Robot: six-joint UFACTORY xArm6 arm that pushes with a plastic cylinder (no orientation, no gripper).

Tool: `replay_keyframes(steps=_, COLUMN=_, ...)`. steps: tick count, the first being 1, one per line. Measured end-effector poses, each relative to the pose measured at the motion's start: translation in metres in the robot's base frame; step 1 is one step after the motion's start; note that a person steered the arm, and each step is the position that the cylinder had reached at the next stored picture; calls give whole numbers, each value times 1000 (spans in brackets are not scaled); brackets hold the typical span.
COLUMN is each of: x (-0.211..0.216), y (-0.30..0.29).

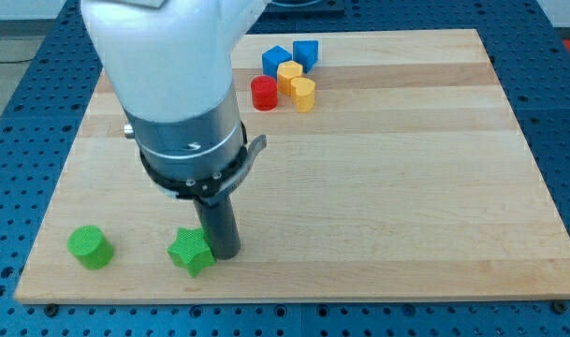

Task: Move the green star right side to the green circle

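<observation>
The green star (191,252) lies near the view's bottom edge of the wooden board, left of centre. The green circle (89,246) stands further to the view's left, a clear gap between the two. My tip (226,253) rests on the board right at the star's right side, touching it or nearly so. The rod rises from there into the arm's big white and grey body (177,84), which hides the board's upper left.
A cluster sits at the view's top centre: a red cylinder (264,93), two blue blocks (276,61) (306,52) and two yellow blocks (290,74) (303,94). The board's bottom edge (294,298) runs just below the star.
</observation>
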State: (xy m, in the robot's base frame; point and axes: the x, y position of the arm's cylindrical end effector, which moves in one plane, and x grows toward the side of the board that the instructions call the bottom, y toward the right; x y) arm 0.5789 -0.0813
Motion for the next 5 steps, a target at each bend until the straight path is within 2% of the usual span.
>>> replay_keyframes(steps=1, x=17, y=-5)
replay_keyframes(steps=3, x=20, y=-57)
replay_keyframes(steps=5, x=15, y=-60)
